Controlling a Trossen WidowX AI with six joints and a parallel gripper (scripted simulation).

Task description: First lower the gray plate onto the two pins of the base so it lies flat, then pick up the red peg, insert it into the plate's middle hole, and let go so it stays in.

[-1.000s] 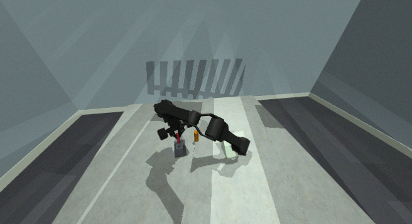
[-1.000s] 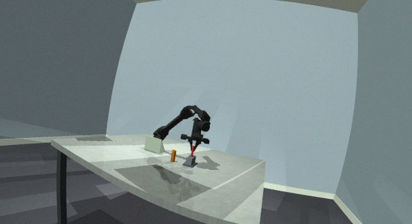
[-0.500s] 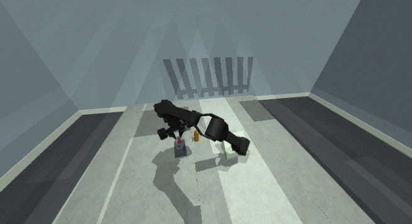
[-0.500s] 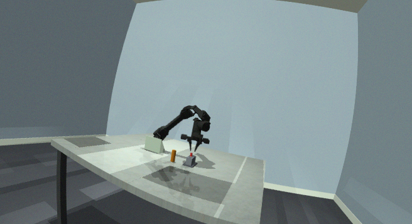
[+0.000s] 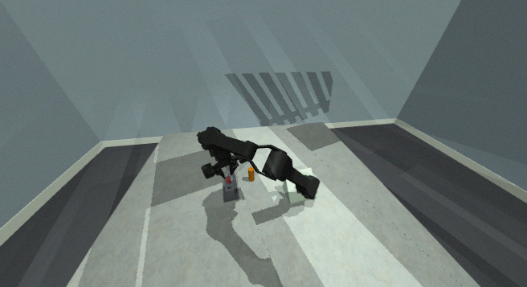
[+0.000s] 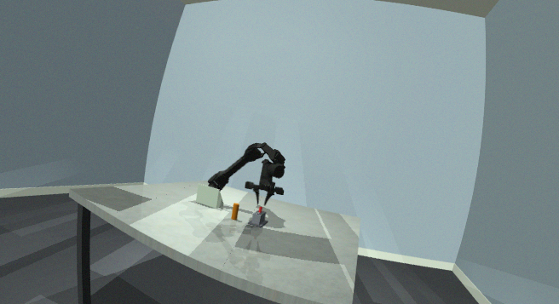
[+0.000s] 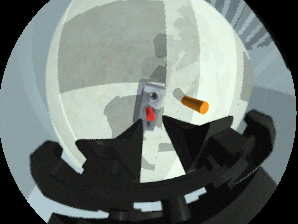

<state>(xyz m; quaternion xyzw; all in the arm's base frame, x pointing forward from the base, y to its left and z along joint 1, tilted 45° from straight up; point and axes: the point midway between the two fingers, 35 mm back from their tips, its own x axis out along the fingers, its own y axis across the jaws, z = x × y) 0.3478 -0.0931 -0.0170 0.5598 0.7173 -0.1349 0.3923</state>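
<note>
The gray plate (image 7: pixel 157 90) (image 6: pixel 258 217) sits on the darker base (image 5: pixel 230 197) and appears flat, though fine tilt is too small to tell. A round pin end shows at one end of the plate in the wrist view. The red peg (image 5: pixel 228 180) (image 6: pixel 260 209) (image 7: pixel 150 115) stands in the plate around its middle, with only a short upper part showing. How deep it sits is hidden. My gripper (image 5: pixel 228 174) (image 6: pixel 262 204) (image 7: pixel 152 119) is open, its fingertips apart just above the peg, one to each side, with nothing held between them.
An orange cylinder (image 5: pixel 251 174) (image 6: pixel 235 211) (image 7: pixel 195 104) stands upright on the table (image 5: pixel 189 239) (image 6: pixel 298 261) beside the base. A pale green block (image 5: pixel 296 197) (image 6: pixel 208 197) stands by the arm's foot. Arm shadows cross the table.
</note>
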